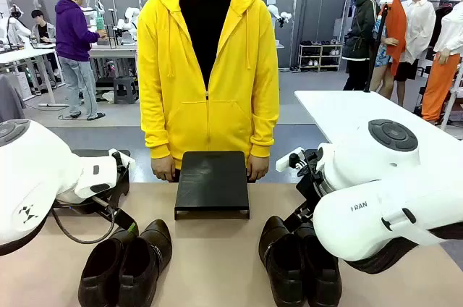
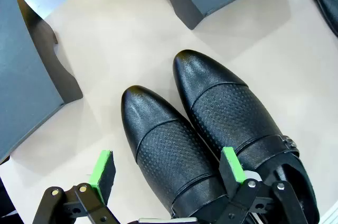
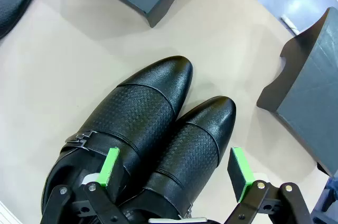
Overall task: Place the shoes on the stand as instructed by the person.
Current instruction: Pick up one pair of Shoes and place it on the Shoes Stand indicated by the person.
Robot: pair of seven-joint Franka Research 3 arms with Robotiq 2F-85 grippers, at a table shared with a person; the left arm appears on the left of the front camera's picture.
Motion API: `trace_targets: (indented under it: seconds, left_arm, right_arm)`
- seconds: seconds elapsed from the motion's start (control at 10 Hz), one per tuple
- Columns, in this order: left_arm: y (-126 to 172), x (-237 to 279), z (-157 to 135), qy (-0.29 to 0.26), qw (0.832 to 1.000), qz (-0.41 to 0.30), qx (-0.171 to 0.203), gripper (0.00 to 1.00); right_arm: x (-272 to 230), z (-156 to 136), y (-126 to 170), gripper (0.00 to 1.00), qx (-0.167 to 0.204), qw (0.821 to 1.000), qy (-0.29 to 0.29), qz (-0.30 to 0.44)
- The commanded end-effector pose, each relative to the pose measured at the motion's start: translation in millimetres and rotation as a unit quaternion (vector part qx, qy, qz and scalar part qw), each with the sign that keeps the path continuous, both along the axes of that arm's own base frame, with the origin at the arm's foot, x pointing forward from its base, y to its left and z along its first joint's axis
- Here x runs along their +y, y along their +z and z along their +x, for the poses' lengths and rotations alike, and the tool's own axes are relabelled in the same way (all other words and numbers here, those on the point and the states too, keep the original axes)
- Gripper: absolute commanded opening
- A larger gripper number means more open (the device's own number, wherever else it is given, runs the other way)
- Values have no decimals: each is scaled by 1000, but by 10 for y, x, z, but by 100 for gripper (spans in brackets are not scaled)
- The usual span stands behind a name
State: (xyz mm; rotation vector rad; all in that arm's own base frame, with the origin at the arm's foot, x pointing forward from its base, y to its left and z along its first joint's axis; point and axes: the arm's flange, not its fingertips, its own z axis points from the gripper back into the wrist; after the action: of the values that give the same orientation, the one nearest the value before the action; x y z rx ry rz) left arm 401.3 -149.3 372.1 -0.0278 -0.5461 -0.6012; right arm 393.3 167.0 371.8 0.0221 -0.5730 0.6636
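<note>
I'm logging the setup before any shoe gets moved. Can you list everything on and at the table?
left pair: two shoes, glossy black, near left of table
right pair: two shoes, glossy black, near right
middle stand: one, dark grey, far edge, centre
left stand: one, dark grey, beside left pair
right stand: one, dark grey, beside right pair
table: one, beige
person: one, yellow hoodie, far side
left gripper: open, over left pair
right gripper: open, over right pair
</note>
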Motion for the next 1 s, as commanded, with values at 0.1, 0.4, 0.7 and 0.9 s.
trace_targets:
  seconds: [0.1, 0.4, 0.7, 0.9]
  left_arm:
    - [0, -3, -1, 0, 1000, 0, 0, 100]
    - [0, -3, -1, 0, 1000, 0, 0, 100]
    - [0, -3, -1, 0, 1000, 0, 0, 100]
    - [174, 29, 64, -4, 1000, 0, 17, 100]
  right_arm:
    - [0, 0, 0, 100, 0, 1000, 0, 0]
    - [0, 0, 0, 100, 0, 1000, 0, 0]
    - [0, 0, 0, 100, 0, 1000, 0, 0]
    - [-29, 32, 247, 100, 14, 1000, 6, 26]
